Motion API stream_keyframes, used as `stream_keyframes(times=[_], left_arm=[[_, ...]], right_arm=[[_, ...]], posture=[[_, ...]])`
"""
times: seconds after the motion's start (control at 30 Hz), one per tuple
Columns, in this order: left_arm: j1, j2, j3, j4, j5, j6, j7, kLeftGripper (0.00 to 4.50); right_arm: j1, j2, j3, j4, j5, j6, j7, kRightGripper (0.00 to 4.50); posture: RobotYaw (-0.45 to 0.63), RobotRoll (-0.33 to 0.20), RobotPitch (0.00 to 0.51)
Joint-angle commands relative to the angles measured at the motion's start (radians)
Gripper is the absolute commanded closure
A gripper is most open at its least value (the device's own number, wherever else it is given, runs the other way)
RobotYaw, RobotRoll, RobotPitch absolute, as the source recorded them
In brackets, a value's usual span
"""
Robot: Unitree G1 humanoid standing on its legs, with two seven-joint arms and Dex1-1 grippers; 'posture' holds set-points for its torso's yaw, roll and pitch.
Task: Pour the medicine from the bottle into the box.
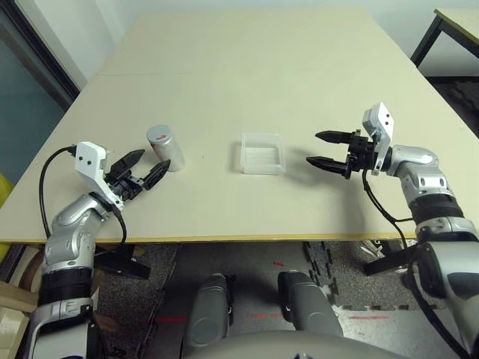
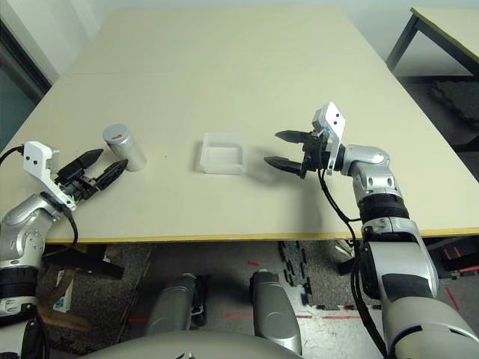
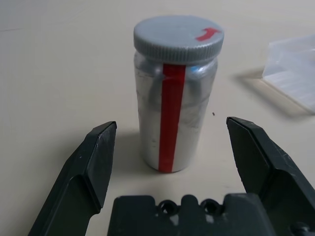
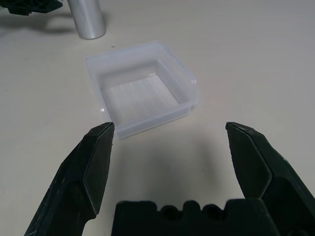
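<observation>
Beige tabletop spans most of the head view, its near edge running across the lower third of the frame and its far edge near the top; a seam crosses it at upper left. Broad bare surface lies beyond and between the objects. At upper right, the corner of a second table stands apart from the first, with dark floor between them.

My left gripper, at centre left of the head view, has its two black fingers spread apart and holds nothing. It sits just short of the bottle, not touching it. In the left wrist view the bottle stands upright on the table, framed between my fingers with clear room at either side.

Silver-grey and cylindrical, the bottle carries a vertical red stripe down its side and a grey ribbed cap marked with a red arrow. The cap is on.

My right gripper, at centre right, is likewise spread wide and empty, pointing toward the box with a gap of bare table between them. The box lies at frame centre, well apart from the bottle: shallow, square, of clear whitish plastic, with a ridged floor that looks bare.
</observation>
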Motion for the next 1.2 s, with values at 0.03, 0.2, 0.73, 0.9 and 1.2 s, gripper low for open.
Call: stream_keyframes(times=[0.03, 0.2, 0.73, 0.9, 1.2], left_arm=[[-0.026, -0.013, -0.022, 0.063, 0.035, -0.044, -0.005, 0.02], [-0.069, -0.023, -0.037, 0.137, 0.058, -0.091, -0.006, 0.02], [-0.219, -0.054, -0.080, 0.326, 0.112, -0.180, -0.011, 0.02], [-0.258, -0.057, -0.087, 0.392, 0.133, -0.211, -0.025, 0.02], [-0.316, -0.058, -0.086, 0.492, 0.152, -0.254, -0.029, 0.02]], right_arm=[[0.007, -0.011, 0.004, -0.022, -0.001, 0.004, 0.005, 0.00], [0.018, -0.013, 0.004, -0.038, 0.002, 0.009, 0.003, 0.00], [0.050, -0.018, -0.002, -0.084, 0.010, 0.025, -0.011, 0.00], [0.058, -0.021, -0.003, -0.092, 0.011, 0.028, -0.013, 0.00], [0.067, -0.030, -0.005, -0.092, 0.012, 0.021, -0.011, 0.00]], posture=[[-0.10, 0.000, 0.113], [-0.11, 0.000, 0.112], [-0.15, 0.000, 0.108], [-0.16, 0.000, 0.107], [-0.17, 0.000, 0.106]])
